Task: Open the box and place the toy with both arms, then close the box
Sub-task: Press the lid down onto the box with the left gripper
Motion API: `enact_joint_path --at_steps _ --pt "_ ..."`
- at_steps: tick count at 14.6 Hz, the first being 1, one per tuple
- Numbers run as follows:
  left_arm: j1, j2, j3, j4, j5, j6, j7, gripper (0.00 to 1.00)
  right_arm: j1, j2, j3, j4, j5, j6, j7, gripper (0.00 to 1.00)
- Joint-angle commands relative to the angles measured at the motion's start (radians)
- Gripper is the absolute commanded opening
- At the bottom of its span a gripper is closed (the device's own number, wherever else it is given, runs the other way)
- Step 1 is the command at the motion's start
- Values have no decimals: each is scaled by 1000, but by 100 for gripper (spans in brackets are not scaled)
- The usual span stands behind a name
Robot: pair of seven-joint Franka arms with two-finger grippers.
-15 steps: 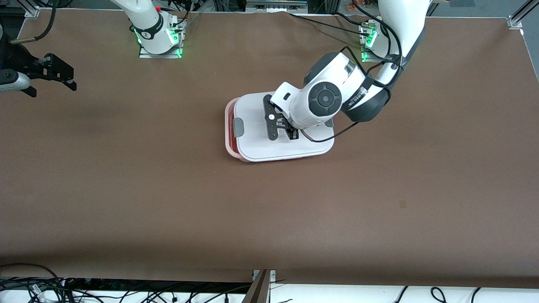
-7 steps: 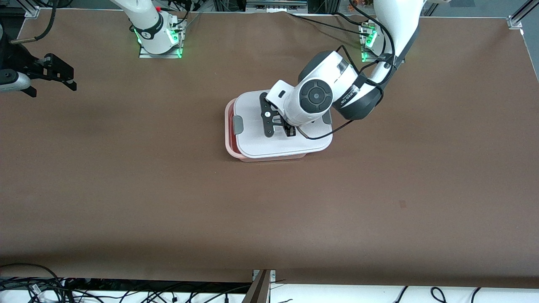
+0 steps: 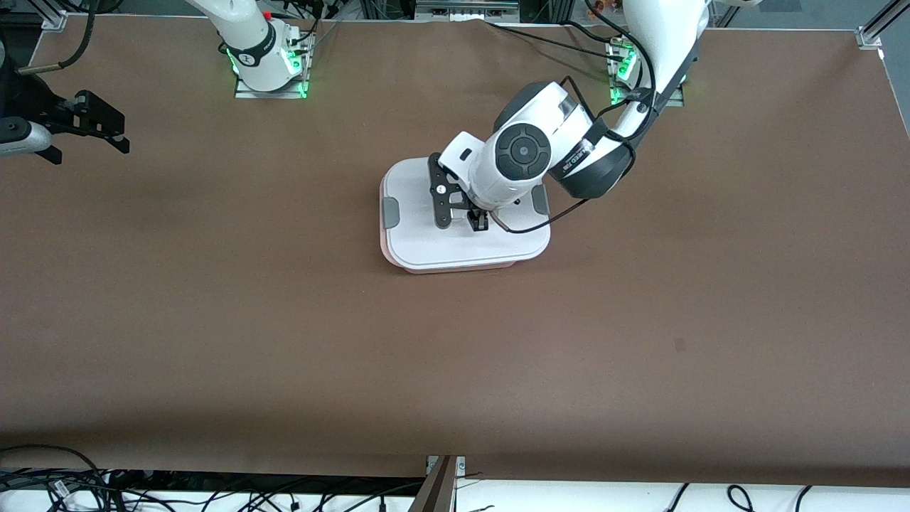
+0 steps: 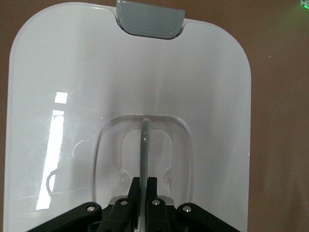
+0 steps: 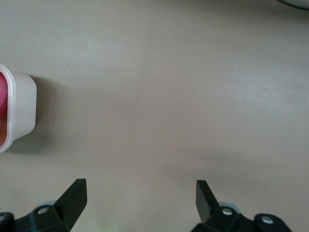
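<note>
The left claw (image 3: 478, 222) is pinched tight on the clear handle (image 4: 143, 145) of the white lid (image 3: 426, 242), held over the pale-pink box (image 3: 455, 267) mid-bench (image 3: 213, 320). The right claw (image 5: 140, 193) waits wide open and empty at the right arm's end.

The lid (image 3: 466, 235) covered the box (image 3: 455, 268), leaving only a pale sliver at 6 o'clock, so its contents stayed hidden. The left arm (image 3: 526, 160) hid the lid's 12 o'clock part. The right arm (image 3: 21, 135) was cut off at 9 o'clock.
</note>
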Motion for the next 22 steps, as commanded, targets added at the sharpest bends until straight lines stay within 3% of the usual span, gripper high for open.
enact_joint_path --at_steps 1,5,22 --pt "-32 18 10 5 36 40 -21 0 -13 3 5 7 19 -2 -1 100" --pt "-69 35 8 4 90 65 -79 0 -13 3 5 7 19 0 1 100" --pt "-83 36 10 -41 109 71 -85 0 -13 3 5 7 19 0 1 100"
